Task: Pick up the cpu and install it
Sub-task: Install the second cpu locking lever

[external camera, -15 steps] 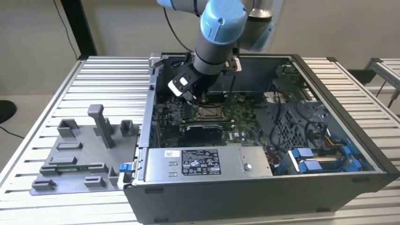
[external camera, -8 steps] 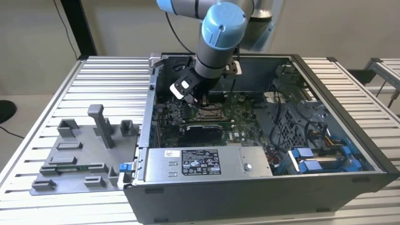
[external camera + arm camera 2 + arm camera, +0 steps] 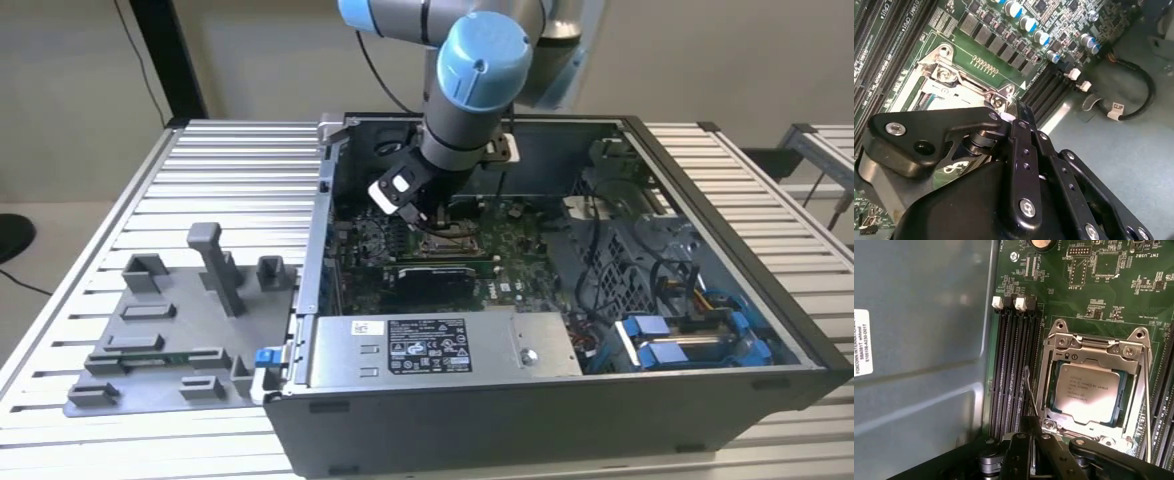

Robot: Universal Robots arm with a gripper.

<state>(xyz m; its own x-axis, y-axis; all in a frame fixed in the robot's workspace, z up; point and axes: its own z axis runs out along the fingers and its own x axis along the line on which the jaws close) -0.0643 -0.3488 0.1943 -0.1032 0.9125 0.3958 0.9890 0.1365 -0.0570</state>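
The cpu (image 3: pixel 1088 393) sits flat inside the metal-framed socket (image 3: pixel 1093 342) on the motherboard (image 3: pixel 1114 285), silvery top facing up, framed on all sides by the socket's bracket. It looks seated, though whether it is fully down in the socket can't be judged from here. In the exterior view the arm reaches down into the open computer case (image 3: pixel 747 330), with the gripper (image 3: pixel 424 218) low over the socket area. In the first wrist view the gripper (image 3: pixel 1029 427) is at the socket's edge, beside the memory slots (image 3: pixel 1013 370), not on the chip. Its fingers look drawn together with nothing between them, so clenched on nothing, but linkages block most of the tips; treat that as likely, not sure.

Risks from here:
- A thin wire lever (image 3: pixel 1030 390) stands right next to the fingertips; a sideways nudge could snag or bend it.
- Fingers hang close to the bracket, so a drop could scrape the frame or press the chip crooked onto the pins.
- If the chip is slightly off, closing the frame could damage the contacts.
- A loose cable (image 3: pixel 1134 107) lies nearby on the case floor and could catch the wrist.
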